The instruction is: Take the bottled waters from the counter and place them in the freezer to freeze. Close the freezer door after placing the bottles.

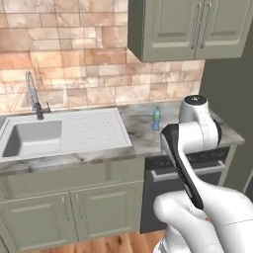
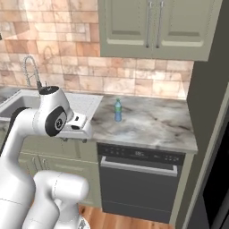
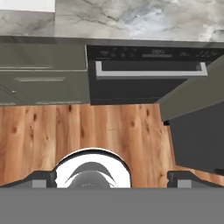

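Note:
A translucent blue bottled water (image 1: 156, 118) (image 2: 117, 110) with a green cap stands upright on the marbled counter (image 1: 143, 136) (image 2: 152, 123), between the drainboard and the counter's right end. My gripper (image 3: 113, 179) is open, its two dark fingertips (image 3: 43, 178) far apart with nothing between them. It points down at the wood floor in front of the cabinets. My hand (image 2: 77, 126) hangs before the counter's front edge, left of and below the bottle, well apart from it. The tall grey refrigerator body (image 2: 203, 103) (image 1: 227, 74) holding the freezer stands right of the counter. The freezer door is partly in view.
A white sink (image 1: 34, 138) with drainboard and a faucet (image 1: 33, 96) fills the counter's left. The black-fronted dishwasher (image 2: 138, 179) (image 3: 144, 83) sits under the counter below the bottle. Wall cabinets (image 1: 188, 29) hang above. Wood floor (image 3: 87, 131) lies open below my hand.

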